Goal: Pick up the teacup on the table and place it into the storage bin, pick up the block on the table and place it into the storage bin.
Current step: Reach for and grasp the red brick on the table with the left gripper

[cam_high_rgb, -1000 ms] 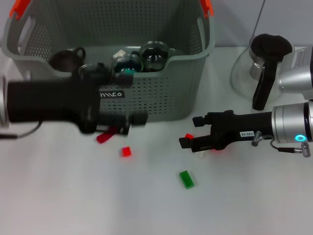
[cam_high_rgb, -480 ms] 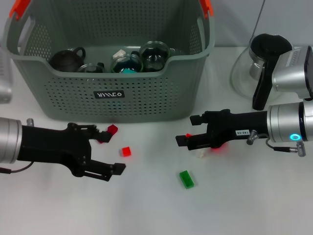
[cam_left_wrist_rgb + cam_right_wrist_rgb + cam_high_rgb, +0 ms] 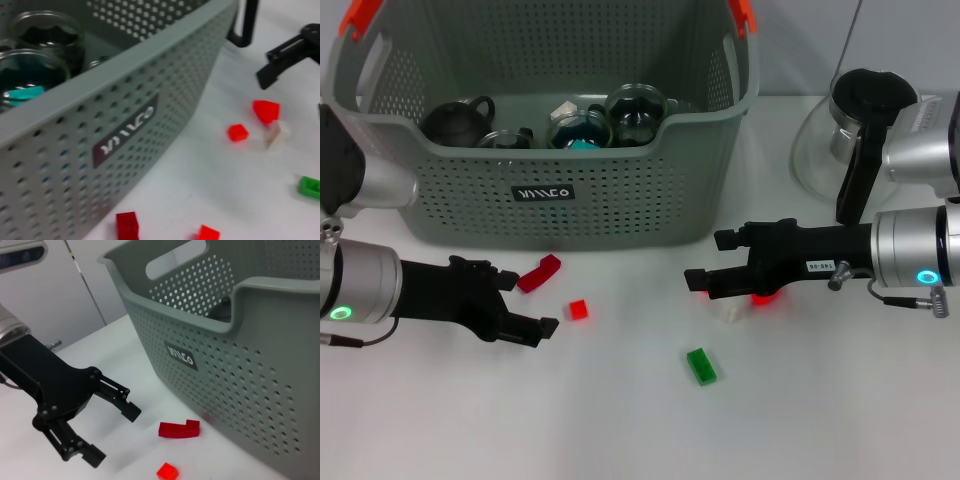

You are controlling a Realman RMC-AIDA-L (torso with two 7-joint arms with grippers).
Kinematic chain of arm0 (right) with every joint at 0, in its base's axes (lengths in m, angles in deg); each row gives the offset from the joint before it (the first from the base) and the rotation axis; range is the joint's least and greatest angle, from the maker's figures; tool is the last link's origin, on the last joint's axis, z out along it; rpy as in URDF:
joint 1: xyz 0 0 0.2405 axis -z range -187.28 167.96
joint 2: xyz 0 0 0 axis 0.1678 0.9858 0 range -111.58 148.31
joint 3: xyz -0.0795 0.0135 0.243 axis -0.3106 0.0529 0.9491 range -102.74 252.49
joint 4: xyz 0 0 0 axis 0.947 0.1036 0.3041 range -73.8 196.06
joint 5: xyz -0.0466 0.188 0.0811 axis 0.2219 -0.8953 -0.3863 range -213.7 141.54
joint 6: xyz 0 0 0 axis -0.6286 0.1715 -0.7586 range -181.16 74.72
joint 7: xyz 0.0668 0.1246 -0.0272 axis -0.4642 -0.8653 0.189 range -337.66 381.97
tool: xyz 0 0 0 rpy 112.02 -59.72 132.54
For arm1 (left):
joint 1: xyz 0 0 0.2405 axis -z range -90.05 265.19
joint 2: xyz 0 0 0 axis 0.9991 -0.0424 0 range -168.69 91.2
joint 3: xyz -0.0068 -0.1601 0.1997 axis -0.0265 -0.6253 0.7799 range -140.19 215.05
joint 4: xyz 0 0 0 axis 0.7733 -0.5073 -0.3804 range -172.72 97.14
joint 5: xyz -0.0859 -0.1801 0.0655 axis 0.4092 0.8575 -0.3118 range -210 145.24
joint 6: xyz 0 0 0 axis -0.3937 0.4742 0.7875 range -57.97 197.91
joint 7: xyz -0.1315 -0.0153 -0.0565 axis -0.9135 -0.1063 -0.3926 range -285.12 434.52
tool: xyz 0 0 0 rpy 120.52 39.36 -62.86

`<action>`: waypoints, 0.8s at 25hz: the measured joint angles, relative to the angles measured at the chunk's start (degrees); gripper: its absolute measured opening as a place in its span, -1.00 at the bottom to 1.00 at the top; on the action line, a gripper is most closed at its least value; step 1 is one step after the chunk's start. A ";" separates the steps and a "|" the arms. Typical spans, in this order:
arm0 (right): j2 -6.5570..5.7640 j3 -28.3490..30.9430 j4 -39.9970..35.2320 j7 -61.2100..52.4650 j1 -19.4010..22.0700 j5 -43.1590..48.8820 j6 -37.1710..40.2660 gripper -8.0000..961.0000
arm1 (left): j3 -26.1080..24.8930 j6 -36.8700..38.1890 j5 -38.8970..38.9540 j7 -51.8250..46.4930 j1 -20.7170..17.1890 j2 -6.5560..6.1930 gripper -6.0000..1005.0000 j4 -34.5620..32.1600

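The left gripper (image 3: 525, 303) sits low over the counter (image 3: 620, 420) with its jaws spread wide and empty, just left of an L-shaped red block (image 3: 538, 273) and a small red cube (image 3: 578, 309). Behind them stands the storage bin (image 3: 620, 200), holding a dark teapot (image 3: 455, 120) and glass teacups (image 3: 638, 110). A green block (image 3: 701, 365) lies farther right. The right gripper (image 3: 708, 262) hovers open above a pale block (image 3: 727, 311) and what seems a red block (image 3: 763, 299), partly hidden.

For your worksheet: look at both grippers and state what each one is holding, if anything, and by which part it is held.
Nothing is held. The left gripper is open and empty over the table beside a red block. The right gripper is also open, above a white block.
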 joint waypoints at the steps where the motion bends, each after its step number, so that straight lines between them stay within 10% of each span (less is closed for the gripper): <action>1: -0.08 0.02 0.01 0.00 0.00 0.00 0.00 0.90 | 0.00 0.00 0.00 0.00 0.00 0.00 0.83 0.00; 20: -0.10 -0.42 -0.31 0.28 -0.68 0.28 0.52 0.90 | 4.71 -11.75 -1.43 -0.05 2.10 -0.09 0.80 5.43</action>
